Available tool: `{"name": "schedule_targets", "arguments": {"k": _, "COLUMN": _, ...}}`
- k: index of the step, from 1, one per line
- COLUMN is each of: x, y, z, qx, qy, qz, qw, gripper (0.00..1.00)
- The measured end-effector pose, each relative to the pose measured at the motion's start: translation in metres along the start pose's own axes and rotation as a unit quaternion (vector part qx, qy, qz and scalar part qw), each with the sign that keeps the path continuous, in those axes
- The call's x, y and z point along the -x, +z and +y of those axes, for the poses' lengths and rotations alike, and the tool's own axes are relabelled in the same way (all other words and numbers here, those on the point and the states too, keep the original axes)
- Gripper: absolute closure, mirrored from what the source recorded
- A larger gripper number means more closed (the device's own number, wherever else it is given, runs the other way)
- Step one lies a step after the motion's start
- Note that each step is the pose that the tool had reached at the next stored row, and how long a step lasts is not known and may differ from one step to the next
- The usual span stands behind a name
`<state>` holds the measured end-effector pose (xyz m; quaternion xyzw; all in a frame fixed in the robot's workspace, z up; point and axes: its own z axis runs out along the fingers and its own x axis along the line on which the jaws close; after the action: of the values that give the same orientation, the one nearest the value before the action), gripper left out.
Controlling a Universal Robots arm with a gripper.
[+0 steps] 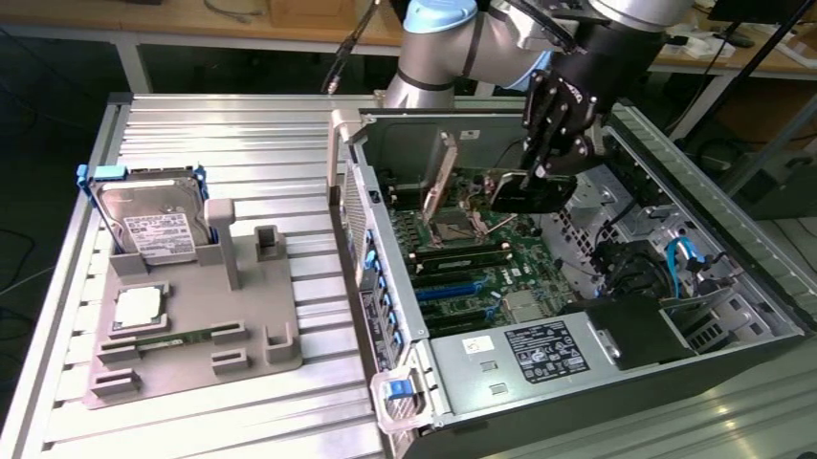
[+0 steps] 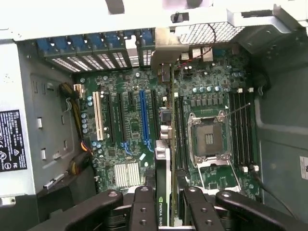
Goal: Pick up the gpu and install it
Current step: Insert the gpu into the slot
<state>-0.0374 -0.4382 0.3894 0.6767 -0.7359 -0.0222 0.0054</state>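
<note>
Tool (image 2: 166,192) clamps gpu (image 2: 162,163) whose edge label reads "NVIDIA"

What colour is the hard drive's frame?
Blue frame around the silver hard drive; exterior view shows it best.

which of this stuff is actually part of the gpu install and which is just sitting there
Part of the job:
- gpu, held edge-on between the fingers
- gripper, above the case
- motherboard with its slots
- open computer case

Just lying about, outside the case:
- hard drive in a blue frame
- square silver chip
- grey tray they sit on
</note>
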Motion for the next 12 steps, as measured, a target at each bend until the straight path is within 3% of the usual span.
{"name": "schedule_targets", "arguments": {"k": 1, "x": 0.0, "y": 0.0062, "z": -0.0002, "qx": 0.0005, "qy": -0.023, "qz": 0.0008, "qw": 0.9997, "gripper": 0.73}}
{"name": "schedule_targets", "arguments": {"k": 3, "x": -0.001, "y": 0.021, "z": -0.0009, "qx": 0.0016, "qy": -0.077, "qz": 0.003, "qw": 0.997, "gripper": 0.73}}
{"name": "schedule_targets", "arguments": {"k": 4, "x": -0.001, "y": 0.0262, "z": 0.0053, "qx": 0.0014, "qy": -0.077, "qz": 0.0031, "qw": 0.997, "gripper": 0.73}}
{"name": "schedule_targets", "arguments": {"k": 6, "x": -0.002, "y": 0.053, "z": 0.0048, "qx": 0.0015, "qy": -0.077, "qz": 0.0031, "qw": 0.997, "gripper": 0.73}}
{"name": "schedule_targets", "arguments": {"k": 7, "x": -0.004, "y": 0.0665, "z": 0.0042, "qx": -0.0002, "qy": -0.075, "qz": 0.003, "qw": 0.9972, "gripper": 0.73}}
{"name": "schedule_targets", "arguments": {"k": 8, "x": -0.005, "y": 0.0734, "z": 0.0148, "qx": -0.0027, "qy": -0.075, "qz": 0.003, "qw": 0.9972, "gripper": 0.73}}
{"name": "schedule_targets", "arguments": {"k": 10, "x": -0.013, "y": 0.0857, "z": 0.0186, "qx": -0.0104, "qy": -0.075, "qz": 0.0029, "qw": 0.9972, "gripper": 0.73}}
{"name": "schedule_targets", "arguments": {"k": 12, "x": -0.018, "y": 0.1046, "z": 0.0388, "qx": -0.0139, "qy": -0.075, "qz": 0.0029, "qw": 0.9971, "gripper": 0.73}}
